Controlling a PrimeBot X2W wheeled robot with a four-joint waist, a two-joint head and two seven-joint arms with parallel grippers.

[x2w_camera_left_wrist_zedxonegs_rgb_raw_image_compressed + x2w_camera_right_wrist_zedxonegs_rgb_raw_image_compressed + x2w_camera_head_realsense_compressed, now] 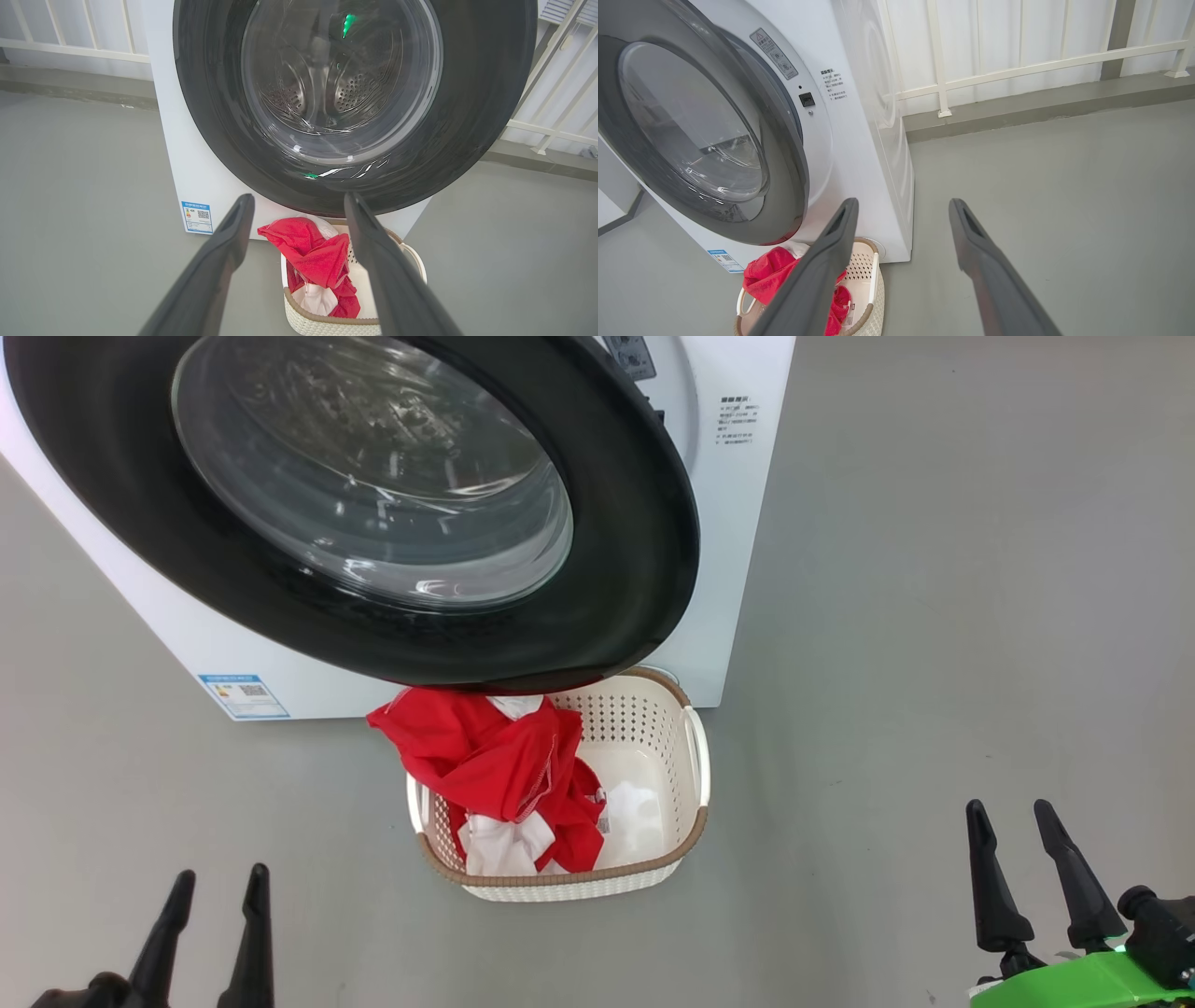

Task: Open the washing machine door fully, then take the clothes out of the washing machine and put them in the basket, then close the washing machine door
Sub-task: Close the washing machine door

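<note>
The washing machine (pixel 738 523) is a big white box, and its door (pixel 625 560), a glossy black ring around bulging glass, covers most of the front. In the right wrist view the door (pixel 784 154) stands slightly off the machine face, with a gap at its right edge. The red clothes (pixel 490 756) with white panels lie heaped in the cream basket (pixel 653 719) and spill over its left rim. The basket sits on the floor right under the door. My left gripper (pixel 219 875) and right gripper (pixel 1008 805) hover low and near me, both open and empty.
A blue label (pixel 245 695) is stuck on the machine's lower front. Grey floor (pixel 934 663) spreads out right of the machine and around the basket. A white railing (pixel 1017 70) and a low curb run behind the machine.
</note>
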